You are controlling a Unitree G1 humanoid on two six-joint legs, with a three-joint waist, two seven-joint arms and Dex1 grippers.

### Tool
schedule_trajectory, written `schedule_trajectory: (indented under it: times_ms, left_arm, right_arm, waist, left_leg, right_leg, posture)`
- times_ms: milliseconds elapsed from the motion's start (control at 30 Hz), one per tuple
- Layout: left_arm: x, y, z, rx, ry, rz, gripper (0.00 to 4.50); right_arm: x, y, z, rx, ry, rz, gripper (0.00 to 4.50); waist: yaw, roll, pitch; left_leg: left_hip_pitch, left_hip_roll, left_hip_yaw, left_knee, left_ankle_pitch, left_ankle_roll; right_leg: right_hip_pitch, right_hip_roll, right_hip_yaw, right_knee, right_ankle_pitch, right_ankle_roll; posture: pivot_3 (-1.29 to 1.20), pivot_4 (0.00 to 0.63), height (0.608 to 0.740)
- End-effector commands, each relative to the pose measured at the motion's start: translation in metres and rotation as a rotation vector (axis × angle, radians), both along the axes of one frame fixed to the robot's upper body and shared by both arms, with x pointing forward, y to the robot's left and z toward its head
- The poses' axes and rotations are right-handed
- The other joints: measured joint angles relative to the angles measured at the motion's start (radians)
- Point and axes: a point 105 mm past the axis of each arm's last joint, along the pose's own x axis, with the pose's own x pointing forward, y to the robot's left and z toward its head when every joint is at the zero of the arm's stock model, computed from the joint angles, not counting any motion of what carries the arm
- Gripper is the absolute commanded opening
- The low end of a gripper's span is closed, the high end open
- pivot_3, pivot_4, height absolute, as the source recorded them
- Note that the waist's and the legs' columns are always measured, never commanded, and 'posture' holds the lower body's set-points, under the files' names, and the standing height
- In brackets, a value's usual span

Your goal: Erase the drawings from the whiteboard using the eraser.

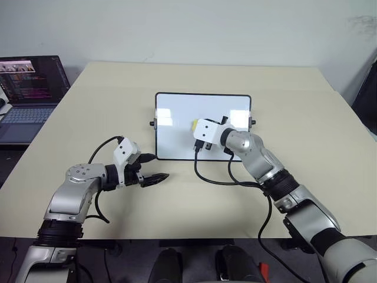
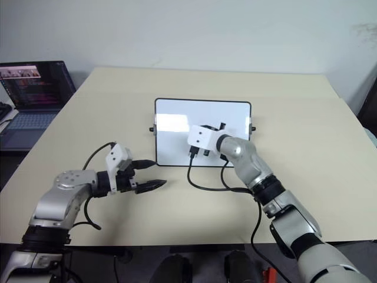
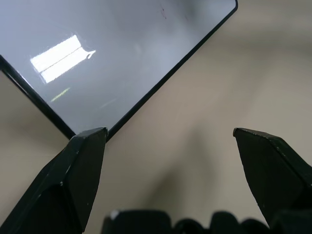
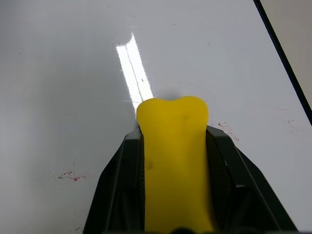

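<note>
The whiteboard (image 1: 177, 132) lies flat in the middle of the table, glossy white in a thin black frame. My right gripper (image 4: 171, 134) is shut on the yellow eraser (image 4: 173, 156), whose tip rests on or just above the board near its centre (image 1: 194, 124). Faint red specks of the drawings (image 4: 70, 175) remain beside the eraser, with more near the board's edge (image 4: 224, 127). My left gripper (image 1: 154, 178) is open and empty, low over the table just off the board's near left corner (image 3: 73, 129).
An open dark laptop (image 1: 29, 94) stands at the far left, off the table's left edge. Black cables (image 1: 218, 180) hang from my right wrist across the board's near edge. Bare tan table (image 1: 306, 130) spreads right of the board.
</note>
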Motion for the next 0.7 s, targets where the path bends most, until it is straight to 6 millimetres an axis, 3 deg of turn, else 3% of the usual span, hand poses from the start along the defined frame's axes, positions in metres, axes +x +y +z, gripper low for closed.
schedule_trajectory:
  times_ms: [33, 167, 367, 467, 567, 700]
  left_arm:
    - [0.001, -0.003, 0.011, -0.005, -0.05, -0.021, 4.5]
    - [0.001, -0.004, 0.011, -0.006, -0.049, -0.025, 4.5]
    - [0.002, -0.006, 0.011, -0.008, -0.049, -0.031, 4.5]
    - [0.001, -0.006, 0.01, -0.009, -0.048, -0.032, 4.5]
    - [0.001, -0.007, 0.011, -0.01, -0.049, -0.034, 4.5]
    - [0.001, -0.007, 0.011, -0.01, -0.051, -0.035, 4.5]
  right_arm:
    - [0.003, -0.001, 0.026, 0.115, -0.071, -0.017, 1.29]
    - [0.014, -0.009, 0.043, 0.172, -0.138, -0.081, 1.28]
    - [0.022, -0.015, 0.032, 0.152, -0.121, -0.11, 1.28]
    - [0.019, -0.017, 0.012, 0.089, -0.058, -0.084, 1.28]
    - [0.007, -0.027, -0.028, -0.034, 0.033, -0.029, 1.28]
    - [-0.003, -0.042, -0.051, -0.101, 0.073, -0.01, 1.28]
  waist:
    - [-0.004, 0.001, 0.001]
    - [-0.005, 0.001, 0.001]
    - [-0.005, 0.001, 0.001]
    - [-0.005, 0.001, 0.001]
    - [-0.005, 0.0, 0.0]
    - [-0.005, -0.001, 0.0]
  left_leg:
    - [-0.001, 0.0, 0.0, 0.0, 0.0, 0.0]
    - [-0.007, 0.0, 0.0, -0.001, 0.0, 0.0]
    - [-0.005, -0.001, 0.001, -0.01, -0.001, 0.0]
    - [-0.004, -0.001, 0.002, -0.012, 0.0, -0.001]
    - [-0.003, -0.001, 0.002, -0.012, -0.001, 0.0]
    - [0.003, -0.001, 0.002, -0.012, 0.0, 0.0]
  right_leg:
    - [-0.001, 0.0, 0.0, 0.0, 0.001, -0.001]
    - [-0.006, 0.0, 0.0, -0.003, 0.001, -0.001]
    - [-0.006, -0.001, 0.001, -0.006, 0.001, -0.001]
    - [-0.006, -0.001, 0.001, -0.006, 0.001, -0.001]
    - [-0.005, -0.001, 0.001, -0.006, 0.001, -0.001]
    - [0.0, -0.001, 0.001, -0.006, 0.001, -0.001]
  posture:
    - [0.0, 0.15, 0.74]
    - [0.0, 0.15, 0.74]
    - [0.0, 0.15, 0.74]
    - [0.0, 0.15, 0.74]
    - [0.0, 0.15, 0.74]
    - [0.0, 0.15, 0.74]
